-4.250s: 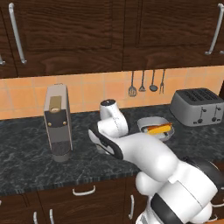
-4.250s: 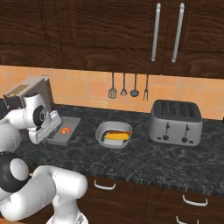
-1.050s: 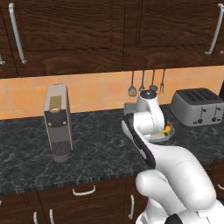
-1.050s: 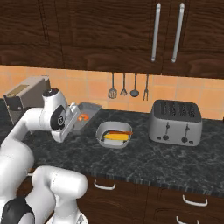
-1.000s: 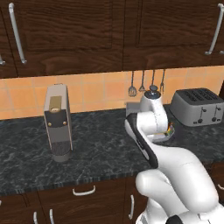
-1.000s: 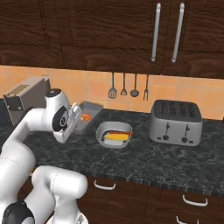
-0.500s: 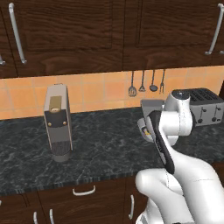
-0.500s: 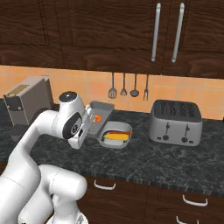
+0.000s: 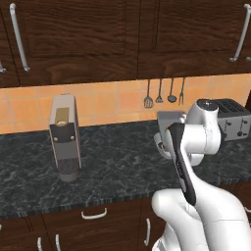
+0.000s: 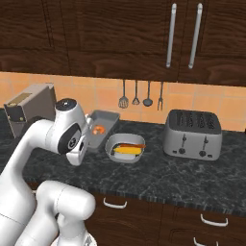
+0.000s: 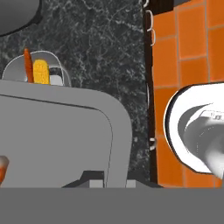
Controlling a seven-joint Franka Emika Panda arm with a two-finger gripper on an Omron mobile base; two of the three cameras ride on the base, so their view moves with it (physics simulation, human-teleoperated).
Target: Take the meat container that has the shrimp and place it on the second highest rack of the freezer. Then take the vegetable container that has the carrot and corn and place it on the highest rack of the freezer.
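Above the dark counter, the arm carries the meat container clear of the surface, tilted, just left of the vegetable container. The gripper is clamped together on the meat container's rim. By my judgement the first step is in hand: the carry toward the freezer. Next the base likely must turn to bring the freezer's second highest rack into reach, keeping the tray level enough that nothing slides out. Inside the meat container lies one shrimp; the rounded vegetable container holds corn and a carrot.
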